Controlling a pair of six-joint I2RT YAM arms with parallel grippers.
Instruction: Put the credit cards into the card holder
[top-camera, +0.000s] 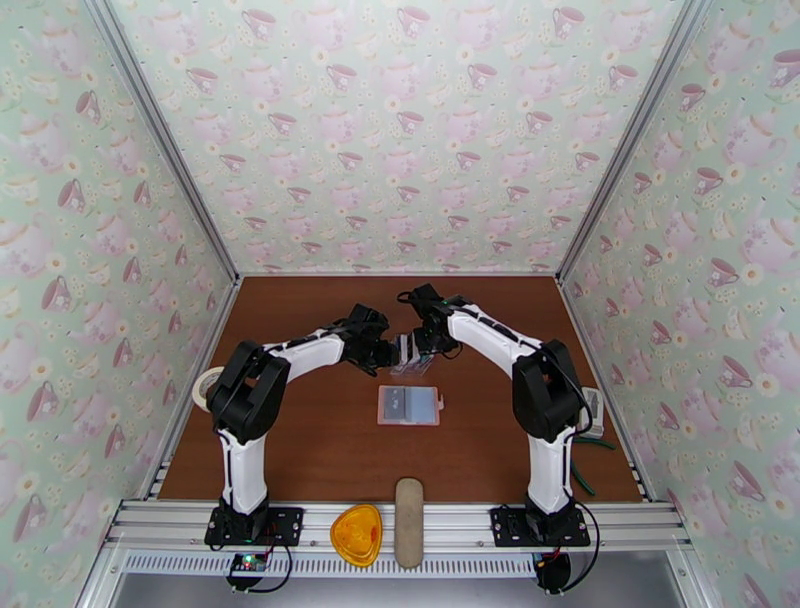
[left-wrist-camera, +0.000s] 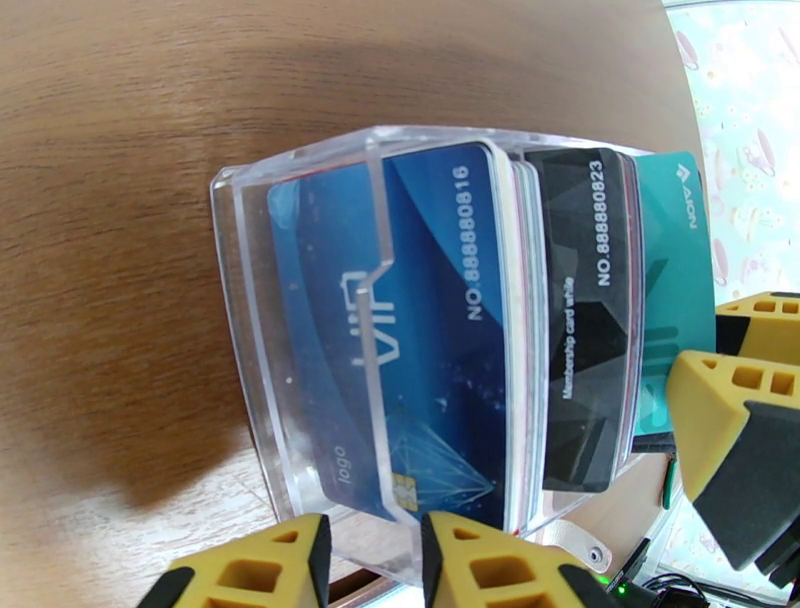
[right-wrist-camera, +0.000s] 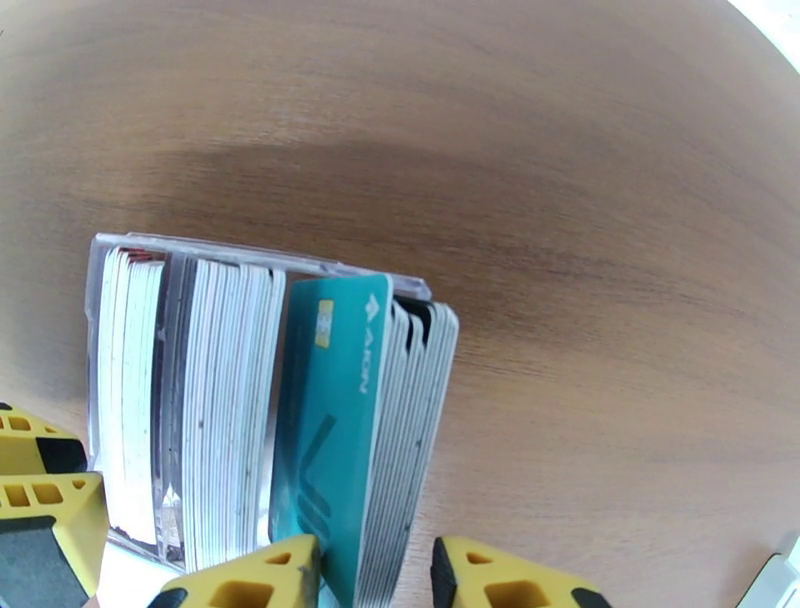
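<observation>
At the middle of the surface (top-camera: 300, 450), our left pincer (left-wrist-camera: 375, 560) pinches the wall of the rack (left-wrist-camera: 300, 330). Our right pincer (right-wrist-camera: 375, 575) stands slightly spread astride the rear stack of cards, the teal card (right-wrist-camera: 335, 420) in front, its long axis lying level along the slot. The holder (top-camera: 410, 405) lies flat, just basewards of the rack.

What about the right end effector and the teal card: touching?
Touching. Right wrist view: one right end effector finger lies against the teal card's face.

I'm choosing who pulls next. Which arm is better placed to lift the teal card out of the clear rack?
Right. The right claw straddles the rear stack, the teal card level with the cards behind it; the left claw straddles the front wall of the clear rack, seemingly steadying it.
</observation>
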